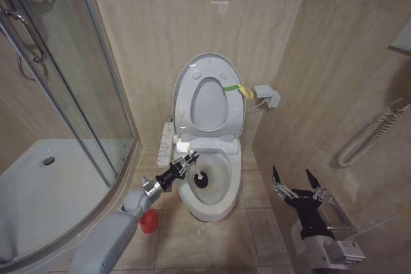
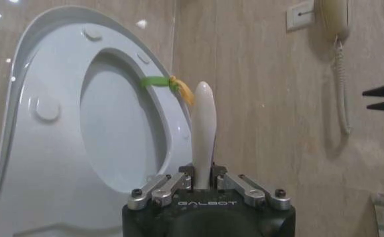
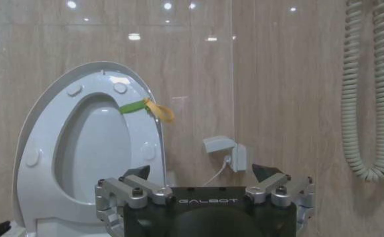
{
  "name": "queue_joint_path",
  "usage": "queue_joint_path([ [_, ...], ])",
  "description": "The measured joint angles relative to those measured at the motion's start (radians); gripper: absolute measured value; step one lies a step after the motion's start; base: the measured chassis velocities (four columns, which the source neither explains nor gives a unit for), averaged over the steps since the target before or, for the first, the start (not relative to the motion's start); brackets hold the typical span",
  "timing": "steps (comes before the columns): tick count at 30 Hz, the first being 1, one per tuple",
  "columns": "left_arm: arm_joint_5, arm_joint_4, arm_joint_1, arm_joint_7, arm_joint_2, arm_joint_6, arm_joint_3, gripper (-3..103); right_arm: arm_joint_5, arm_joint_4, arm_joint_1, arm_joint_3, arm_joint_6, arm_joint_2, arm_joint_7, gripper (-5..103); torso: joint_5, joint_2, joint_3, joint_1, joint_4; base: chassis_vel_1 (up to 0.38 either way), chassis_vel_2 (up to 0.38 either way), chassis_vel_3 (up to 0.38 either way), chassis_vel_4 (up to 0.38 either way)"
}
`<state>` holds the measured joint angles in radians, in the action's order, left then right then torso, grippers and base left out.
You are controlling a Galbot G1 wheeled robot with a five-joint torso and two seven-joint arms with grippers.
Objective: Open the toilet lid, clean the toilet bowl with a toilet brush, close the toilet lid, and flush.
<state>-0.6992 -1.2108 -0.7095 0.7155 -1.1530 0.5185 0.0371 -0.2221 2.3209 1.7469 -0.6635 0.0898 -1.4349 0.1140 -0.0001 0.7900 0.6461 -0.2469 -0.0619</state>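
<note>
The toilet lid point(image 1: 209, 97) stands raised against the wall, the seat ring up with it and a yellow-green band point(image 1: 236, 88) at its edge. Below it the toilet bowl point(image 1: 221, 170) is uncovered. My left gripper point(image 1: 188, 160) is shut on the toilet brush's white handle point(image 2: 203, 126), and the dark bristle head point(image 1: 201, 179) sits inside the bowl. The red holder point(image 1: 149, 221) stands on the floor left of the pedestal. My right gripper point(image 1: 297, 181) hangs open to the right of the toilet, holding nothing. The lid point(image 3: 79, 148) also shows behind the right gripper point(image 3: 203, 175).
A glass shower door point(image 1: 70, 88) and white shower tray point(image 1: 38, 190) fill the left. A control panel point(image 1: 166, 142) hangs beside the toilet, a wall socket point(image 1: 266, 96) to its right. A coiled cord point(image 1: 369, 136) hangs on the right wall above a clear box point(image 1: 335, 217).
</note>
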Motion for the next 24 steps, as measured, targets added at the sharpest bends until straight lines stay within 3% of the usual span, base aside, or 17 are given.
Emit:
queue_joint_path([
  [7,0.0,0.008,0.016,-0.012,0.011,-0.002,0.012,16,0.0,0.0,0.0,0.0,0.0,0.0,0.0,100,-0.0002,0.0,0.0,0.0,0.0001,0.0,0.0,0.0,0.0],
  [24,-0.01,-0.267,-0.079,-0.12,0.125,-0.001,-0.048,16,0.0,0.0,0.0,0.0,0.0,0.0,0.0,100,0.0,0.0,0.0,0.0,-0.0003,0.0,0.0,0.0,0.0],
])
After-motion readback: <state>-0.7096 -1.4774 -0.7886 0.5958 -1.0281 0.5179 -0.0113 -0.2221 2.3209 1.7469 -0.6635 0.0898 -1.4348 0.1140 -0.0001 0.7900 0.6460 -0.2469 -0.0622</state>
